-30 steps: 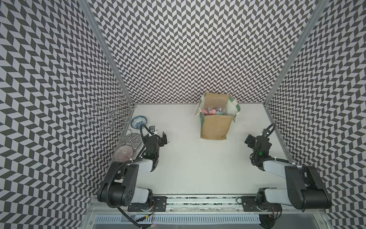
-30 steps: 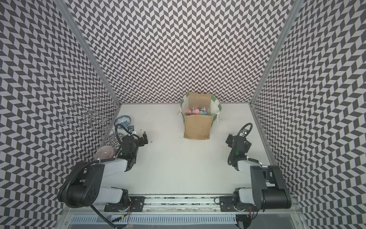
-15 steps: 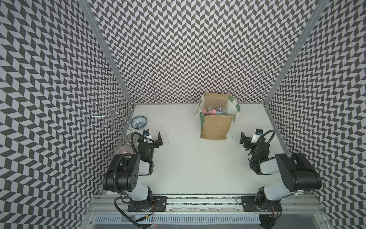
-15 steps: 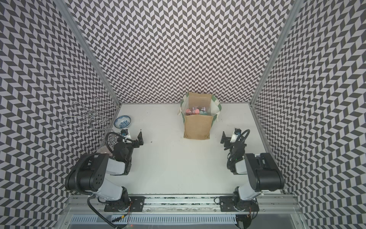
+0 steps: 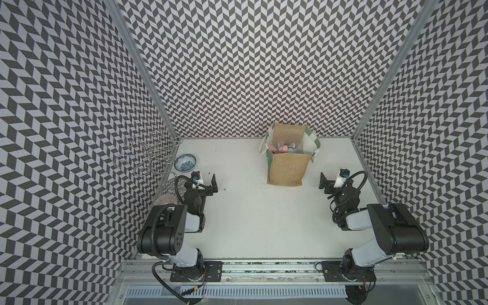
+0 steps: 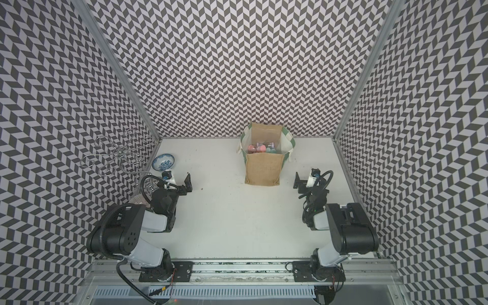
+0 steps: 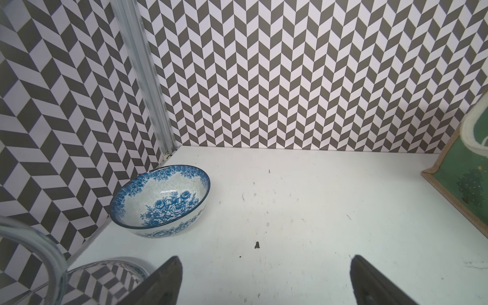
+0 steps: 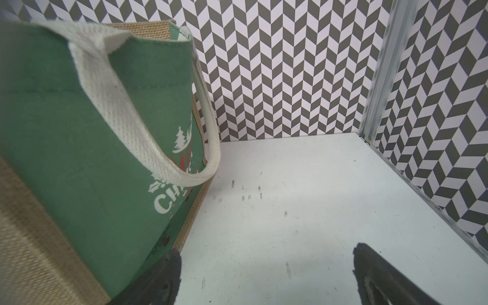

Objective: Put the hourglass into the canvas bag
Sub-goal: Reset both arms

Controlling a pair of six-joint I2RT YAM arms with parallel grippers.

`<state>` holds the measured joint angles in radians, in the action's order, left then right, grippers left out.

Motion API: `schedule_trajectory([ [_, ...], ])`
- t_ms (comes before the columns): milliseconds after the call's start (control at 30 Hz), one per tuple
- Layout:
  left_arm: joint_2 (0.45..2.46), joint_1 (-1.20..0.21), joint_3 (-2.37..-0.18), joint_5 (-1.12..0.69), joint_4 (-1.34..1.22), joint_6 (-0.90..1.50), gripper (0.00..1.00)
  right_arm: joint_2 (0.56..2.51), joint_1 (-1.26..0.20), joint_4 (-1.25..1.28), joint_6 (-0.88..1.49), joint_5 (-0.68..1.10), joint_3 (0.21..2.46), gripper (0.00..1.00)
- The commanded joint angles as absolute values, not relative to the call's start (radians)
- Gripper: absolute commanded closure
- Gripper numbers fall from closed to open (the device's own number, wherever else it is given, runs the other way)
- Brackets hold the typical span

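The canvas bag point(image 5: 287, 169) stands upright near the back wall in both top views, its mouth open. Pink and teal hourglasses point(image 5: 279, 149) lie inside it, also seen as hourglasses point(image 6: 255, 149). My left gripper point(image 5: 202, 182) is open over bare table, well left of the bag, with nothing between its fingers point(image 7: 169, 280). My right gripper point(image 5: 333, 184) is open and empty just right of the bag. In the right wrist view the bag's green printed side point(image 8: 105, 158) and cream handle point(image 8: 148, 148) fill the frame beside one finger.
A blue-and-white bowl point(image 5: 185, 162) sits by the left wall, also bowl point(image 7: 161, 200). Glass dishes point(image 5: 171, 186) lie beside the left arm. A wire rack point(image 5: 148, 155) stands on the table by the left wall. Patterned walls close three sides.
Both arms have moved their elbows forward and inward. The right gripper has turned in toward the bag. Both grippers stay open and empty.
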<state>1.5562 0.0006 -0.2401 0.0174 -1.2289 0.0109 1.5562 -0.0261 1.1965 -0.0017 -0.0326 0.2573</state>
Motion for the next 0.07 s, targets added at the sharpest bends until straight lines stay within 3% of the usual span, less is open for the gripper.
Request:
schedule_trajectory([
  [0,1.555,-0.004,-0.256,0.022,-1.255,-0.006,0.01,1.548,-0.032,1.235,-0.020,-0.017,0.272,0.01],
  [33,1.555,-0.004,-0.256,0.022,-1.255,-0.006,0.01,1.544,-0.032,1.235,-0.020,-0.017,0.269,0.01],
])
